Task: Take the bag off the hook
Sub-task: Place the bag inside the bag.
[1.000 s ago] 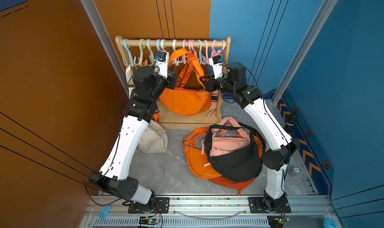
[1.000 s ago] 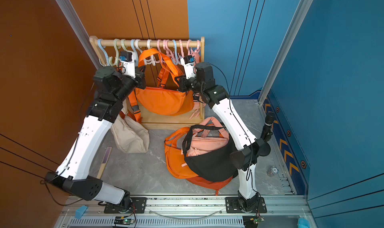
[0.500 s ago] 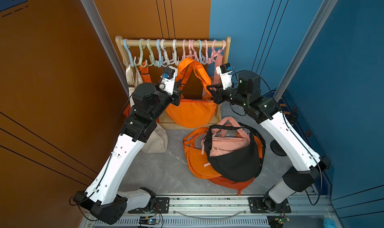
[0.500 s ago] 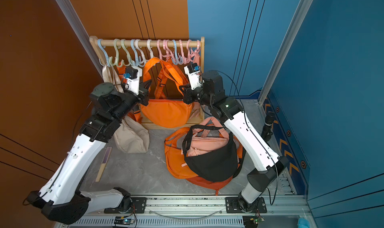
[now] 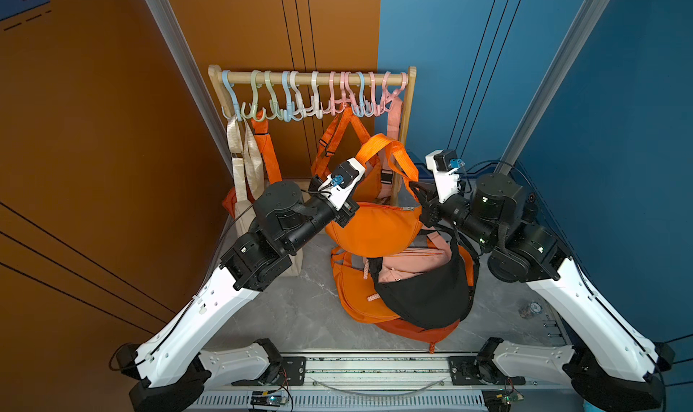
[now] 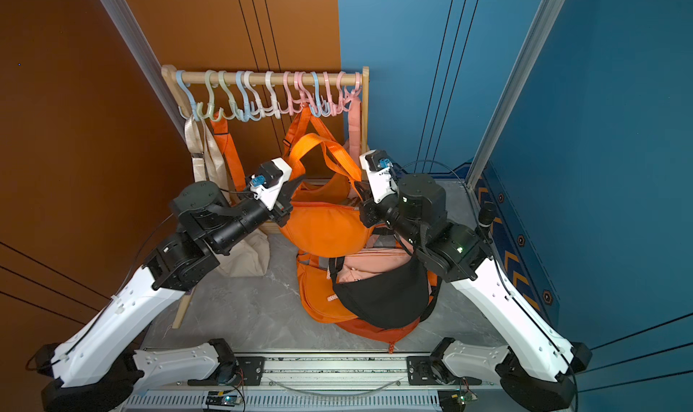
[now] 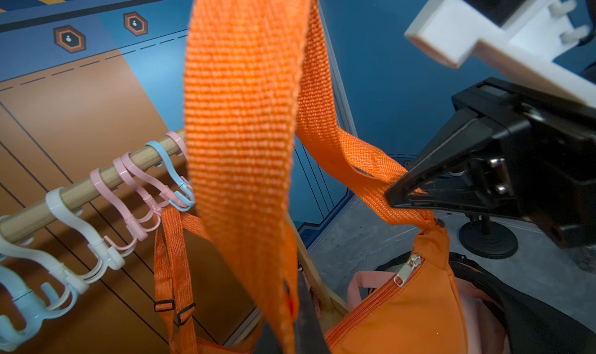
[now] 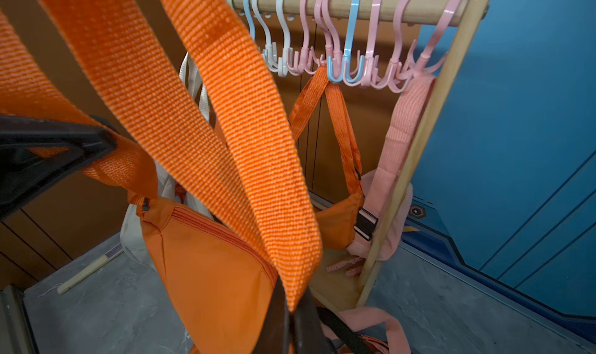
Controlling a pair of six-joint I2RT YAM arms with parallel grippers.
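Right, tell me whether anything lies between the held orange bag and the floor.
Yes: the pile of bags appears to lie partly under the orange bag; bare floor shows beside the pile.

I have both arms raised off their bases and reaching forward, elbows pushed out to the sides. My left arm [image 5: 210, 309] climbs from the near left and its forearm angles inward, with the left wrist [image 5: 318, 211] rolled so its camera mount [image 5: 343, 177] sits on top. The left gripper [image 8: 103, 147] is pinched tight, jaws pressed together. My right arm [image 5: 585, 309] mirrors it from the near right, and the right gripper [image 7: 395, 197] is clamped closed too. The two grippers face each other at about the same height, near each other but apart.
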